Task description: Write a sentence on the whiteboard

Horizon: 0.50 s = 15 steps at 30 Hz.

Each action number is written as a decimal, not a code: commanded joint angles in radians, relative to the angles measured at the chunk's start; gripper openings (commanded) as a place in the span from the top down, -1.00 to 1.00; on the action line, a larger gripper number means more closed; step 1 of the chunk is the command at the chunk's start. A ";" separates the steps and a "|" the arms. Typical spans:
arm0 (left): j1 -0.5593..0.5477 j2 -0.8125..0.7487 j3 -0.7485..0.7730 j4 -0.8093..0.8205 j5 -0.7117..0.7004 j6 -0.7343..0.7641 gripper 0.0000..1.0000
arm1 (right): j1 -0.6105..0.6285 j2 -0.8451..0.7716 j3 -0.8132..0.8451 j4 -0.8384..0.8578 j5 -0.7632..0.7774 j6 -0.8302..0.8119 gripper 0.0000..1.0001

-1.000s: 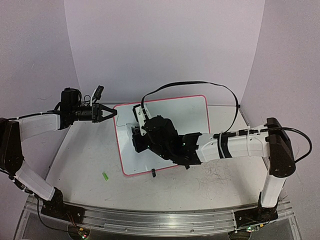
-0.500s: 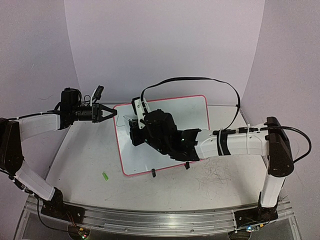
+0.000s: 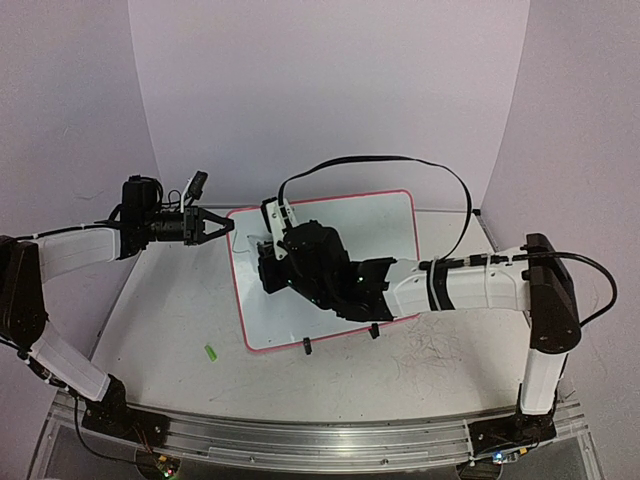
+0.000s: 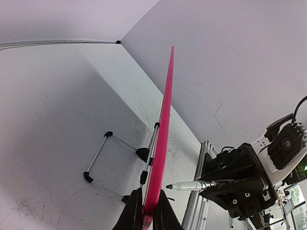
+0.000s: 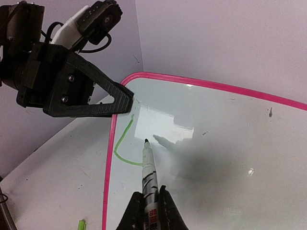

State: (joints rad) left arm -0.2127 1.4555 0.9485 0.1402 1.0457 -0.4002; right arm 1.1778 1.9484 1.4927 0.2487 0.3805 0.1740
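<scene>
The whiteboard with a pink rim stands tilted on the table, also in the right wrist view. My left gripper is shut on its upper left edge; the left wrist view shows the pink rim edge-on between my fingers. My right gripper is shut on a green marker, its tip just off the board surface. One green L-shaped stroke, the start of the sentence, sits near the board's left edge. The marker also shows in the left wrist view.
The green marker cap lies on the table left of the board's lower corner, also in the right wrist view. The board's wire stand and black clip feet rest on the table. Purple walls surround the table.
</scene>
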 commanded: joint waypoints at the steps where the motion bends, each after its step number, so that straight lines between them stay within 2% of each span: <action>1: 0.000 -0.034 0.013 0.019 0.025 -0.031 0.85 | -0.009 0.022 0.053 -0.003 0.019 0.010 1.00; 15: 0.000 -0.033 0.014 0.020 0.026 -0.031 0.85 | -0.010 0.050 0.081 -0.054 0.039 0.017 1.00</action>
State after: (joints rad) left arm -0.2127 1.4555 0.9485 0.1402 1.0458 -0.3927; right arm 1.1721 1.9820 1.5318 0.2143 0.3936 0.1803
